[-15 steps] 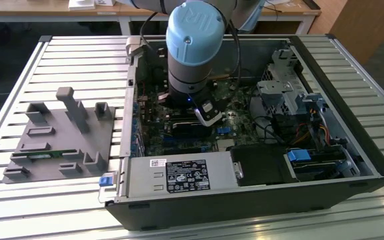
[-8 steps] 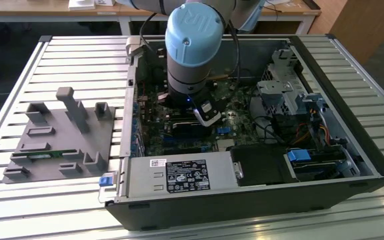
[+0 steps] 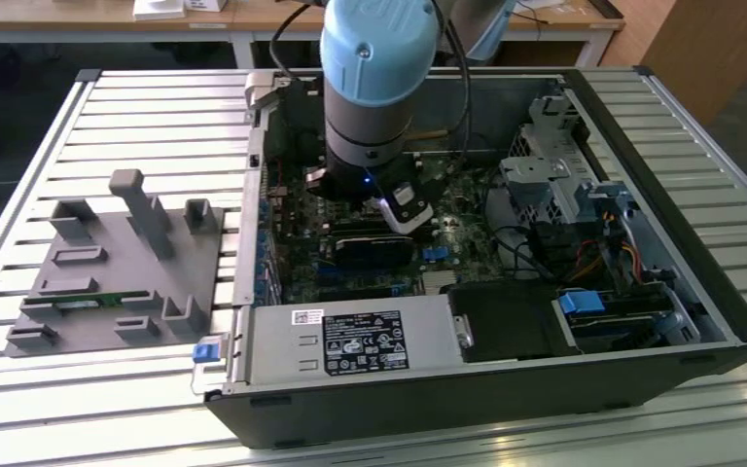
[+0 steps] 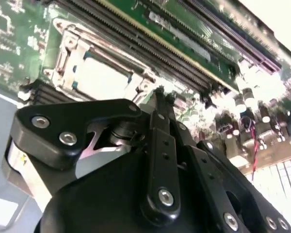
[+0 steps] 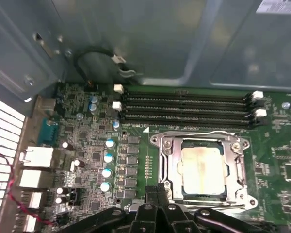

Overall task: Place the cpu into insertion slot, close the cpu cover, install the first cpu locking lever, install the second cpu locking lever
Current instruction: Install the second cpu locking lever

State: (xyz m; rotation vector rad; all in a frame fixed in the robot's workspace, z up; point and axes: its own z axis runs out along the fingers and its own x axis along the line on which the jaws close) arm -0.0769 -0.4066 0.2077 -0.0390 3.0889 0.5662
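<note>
One cpu (image 5: 202, 167) sits in slot w/ cover down, just beside shut claw (image 5: 156, 190).

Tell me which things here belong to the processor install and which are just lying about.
Job:
- dull silver square cpu, lying in the socket
- silvery metal-framed insertion slot
- thin silvery cpu cover, down around the chip
- black gripper, fingers together

Bystanders:
- long black memory slots
- grey plastic fixture tray
- silver power supply box
</note>
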